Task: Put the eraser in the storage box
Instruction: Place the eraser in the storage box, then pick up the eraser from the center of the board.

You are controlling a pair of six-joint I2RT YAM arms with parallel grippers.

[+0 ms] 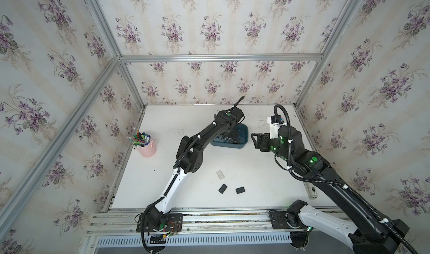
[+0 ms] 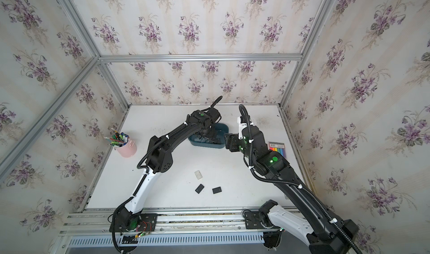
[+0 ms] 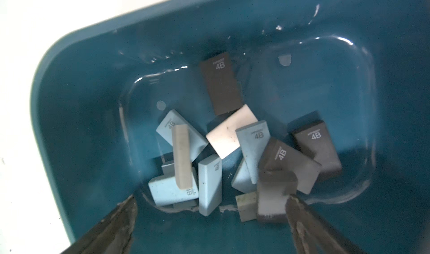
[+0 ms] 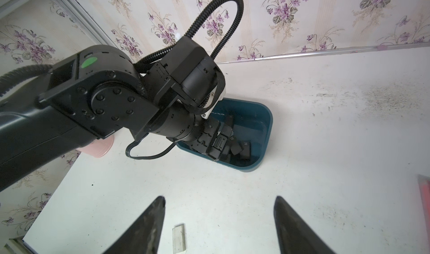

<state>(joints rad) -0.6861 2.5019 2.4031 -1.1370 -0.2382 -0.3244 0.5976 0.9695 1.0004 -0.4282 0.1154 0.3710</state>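
The teal storage box (image 1: 243, 127) (image 2: 223, 126) stands at the back middle of the table, with several blue, white and dark erasers (image 3: 252, 145) piled inside. My left gripper (image 3: 211, 197) hangs open inside the box with nothing between its jaws. A blurred dark eraser (image 3: 275, 192) sits by one fingertip. On the front of the table lie a white eraser (image 1: 220, 174) and two black erasers (image 1: 223, 188) (image 1: 240, 190). Just right of the box, my right gripper (image 4: 219, 198) (image 1: 254, 140) stands open and empty above the table.
A pink pen cup (image 1: 147, 147) full of pens stands at the left edge. A pack of coloured strips (image 2: 277, 148) lies by the right wall. My left arm (image 4: 116, 97) reaches over the box's near left side.
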